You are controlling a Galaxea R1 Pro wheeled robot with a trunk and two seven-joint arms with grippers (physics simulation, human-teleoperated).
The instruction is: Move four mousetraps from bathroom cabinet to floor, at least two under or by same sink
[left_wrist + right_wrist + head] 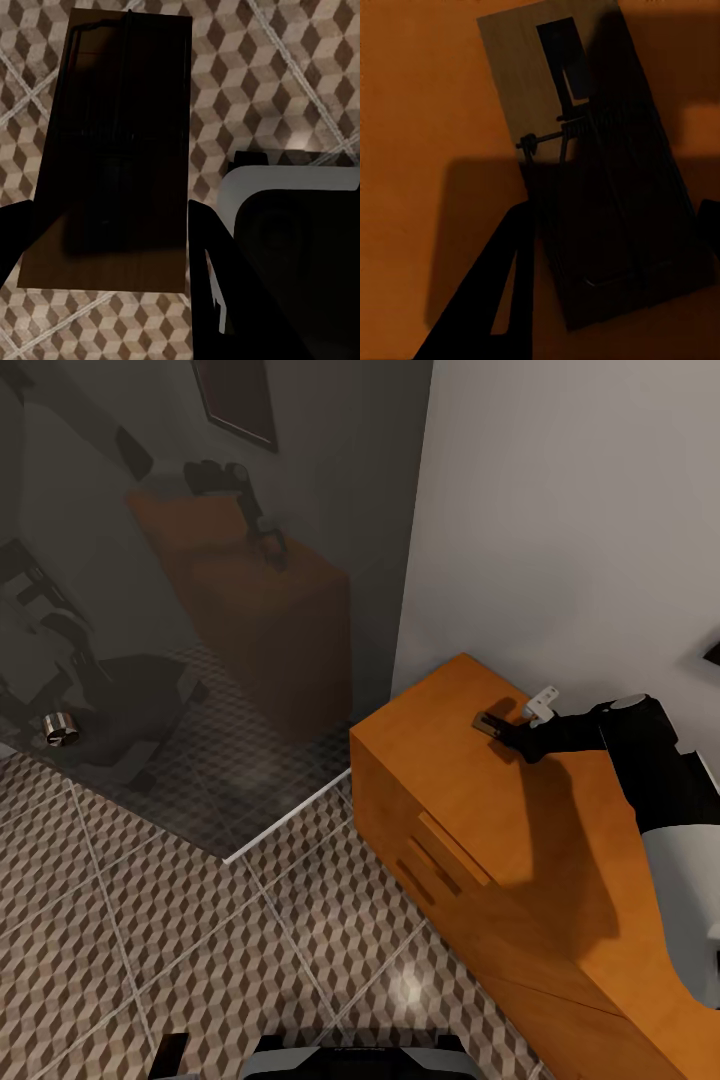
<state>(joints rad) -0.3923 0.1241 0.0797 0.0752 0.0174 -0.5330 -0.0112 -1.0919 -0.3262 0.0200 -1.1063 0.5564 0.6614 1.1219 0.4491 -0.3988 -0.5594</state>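
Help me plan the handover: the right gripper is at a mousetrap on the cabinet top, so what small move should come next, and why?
Probably close the right gripper on the mousetrap: its fingers already straddle the board lying flat on the cabinet, apparently not yet clamped. The left gripper's mousetrap already hangs over the bathroom floor.

Mousetrap (585,172) half in shadow, near end dark between the fingers (495,292). Second mousetrap (112,157) too dark for detail, top just inside frame edge. Cabinet (470,810) cut off at lower right; right arm (650,780) covers part.
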